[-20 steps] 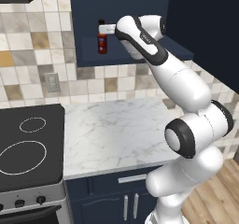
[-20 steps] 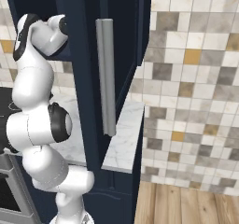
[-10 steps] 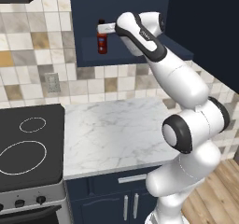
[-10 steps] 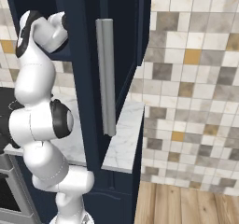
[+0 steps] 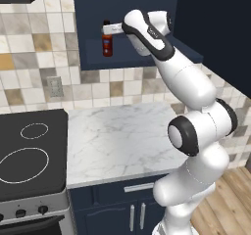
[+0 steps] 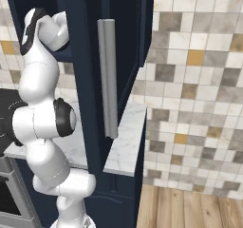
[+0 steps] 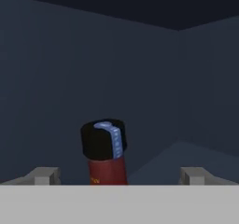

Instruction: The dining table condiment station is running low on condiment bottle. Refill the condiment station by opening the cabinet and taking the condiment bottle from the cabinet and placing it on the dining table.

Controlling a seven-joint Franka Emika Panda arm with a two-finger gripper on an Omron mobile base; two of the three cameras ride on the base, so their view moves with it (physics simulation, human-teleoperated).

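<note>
While the gripper (image 5: pixel 110 29) is spread wide inside the cabinet (image 5: pixel 147 13), nothing is held: both fingertips (image 7: pixel 45 175) are seen well apart on either side of the condiment bottle (image 7: pixel 105 153). That bottle is stood upright on the cabinet's floor. Below, a marble counter (image 5: pixel 117 141) is seen beside a black cooktop (image 5: pixel 27 155).

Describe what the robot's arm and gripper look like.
The arm is glossy white, built of rounded segments with dark grey to black joint bands and caps. No cables show. The gripper has two small, blocky, pale grey fingertips.
</note>
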